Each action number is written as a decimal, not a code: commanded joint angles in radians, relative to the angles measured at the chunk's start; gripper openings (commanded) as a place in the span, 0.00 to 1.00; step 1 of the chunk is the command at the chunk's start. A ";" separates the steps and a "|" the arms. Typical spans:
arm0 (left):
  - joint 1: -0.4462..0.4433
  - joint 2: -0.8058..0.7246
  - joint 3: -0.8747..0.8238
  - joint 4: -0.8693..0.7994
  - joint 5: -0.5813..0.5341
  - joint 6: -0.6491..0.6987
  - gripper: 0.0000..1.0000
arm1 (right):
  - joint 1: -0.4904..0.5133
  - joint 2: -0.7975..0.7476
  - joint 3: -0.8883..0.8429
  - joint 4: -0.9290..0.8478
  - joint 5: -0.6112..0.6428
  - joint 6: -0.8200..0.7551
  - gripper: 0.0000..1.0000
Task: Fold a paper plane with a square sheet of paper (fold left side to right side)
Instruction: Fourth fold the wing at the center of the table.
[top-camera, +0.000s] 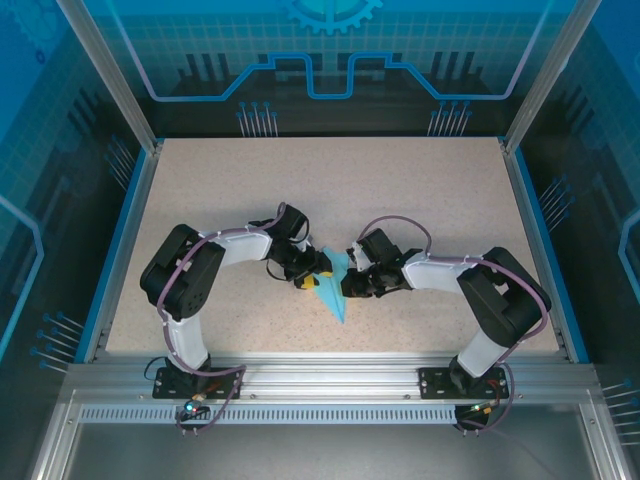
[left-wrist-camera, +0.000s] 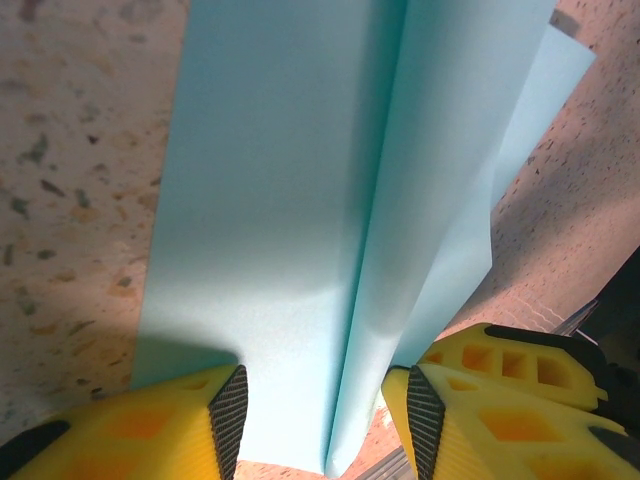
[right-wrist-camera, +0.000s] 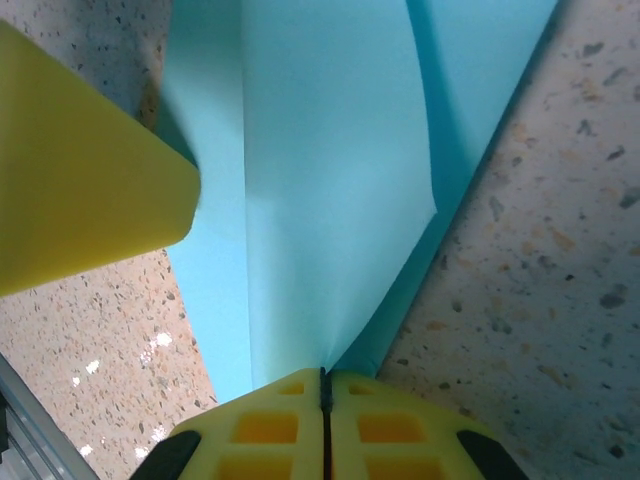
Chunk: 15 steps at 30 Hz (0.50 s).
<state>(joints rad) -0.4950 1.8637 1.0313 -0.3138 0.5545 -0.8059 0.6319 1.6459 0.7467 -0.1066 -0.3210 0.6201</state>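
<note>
Pinching paper plane flap, right fingers closed on it; left fingers apart astride crease. Risk: plane drags across bench under pull, fold lands skewed.

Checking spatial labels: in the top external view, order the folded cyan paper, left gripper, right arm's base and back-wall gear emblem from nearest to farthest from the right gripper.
From the right gripper:
1. folded cyan paper, pinched in it, mid-table.
2. left gripper, just left, across the paper.
3. right arm's base, near edge, right side.
4. gear emblem, back wall, top.
</note>
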 joint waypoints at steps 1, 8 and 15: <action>-0.006 0.012 -0.001 -0.065 -0.049 0.020 0.51 | -0.013 0.024 0.026 -0.039 0.005 -0.020 0.08; -0.006 0.011 -0.004 -0.065 -0.050 0.021 0.51 | -0.012 0.044 0.025 -0.045 0.013 -0.017 0.08; -0.005 0.010 -0.005 -0.064 -0.049 0.022 0.51 | -0.008 0.055 0.042 -0.063 0.021 -0.028 0.08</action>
<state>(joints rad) -0.4950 1.8637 1.0313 -0.3164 0.5541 -0.8055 0.6319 1.6730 0.7666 -0.1276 -0.3214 0.6125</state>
